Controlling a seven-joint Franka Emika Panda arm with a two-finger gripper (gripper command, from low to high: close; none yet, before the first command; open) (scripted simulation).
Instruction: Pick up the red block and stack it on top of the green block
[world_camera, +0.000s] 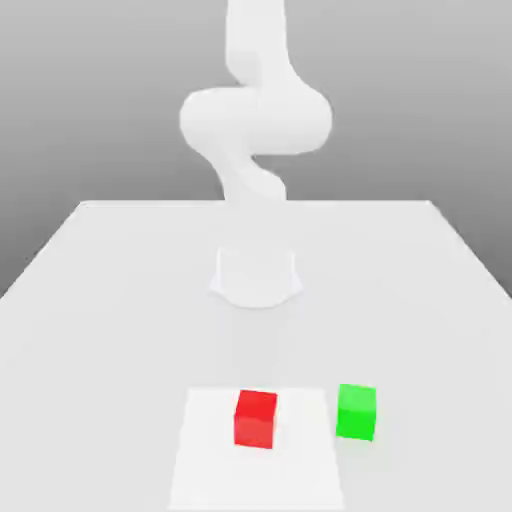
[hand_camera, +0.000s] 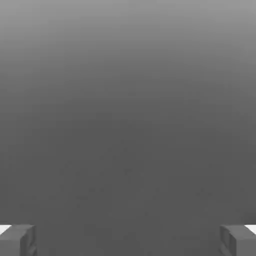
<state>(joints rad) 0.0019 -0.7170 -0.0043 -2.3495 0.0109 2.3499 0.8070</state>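
Red block (world_camera: 256, 418) on bench (world_camera: 120, 300); green block (world_camera: 356, 411) just beside it, apart, toward exterior view's right. Pincer (hand_camera: 128, 240) wide open, holding nothing.

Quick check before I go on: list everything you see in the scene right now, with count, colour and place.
red block: one, bright red, on the paler square patch near the front of the table, apart from the green block.
green block: one, bright green, on the table at the exterior view's right of the red block, at the patch's edge, not touching it.
square patch: one, paler white, at the front of the table.
table: one, white, flat, carrying both blocks.
arm: one, white, rising from its round base at the middle of the table, behind the blocks.
gripper: one, grey fingers spread wide with nothing between them, seen in the hand view.
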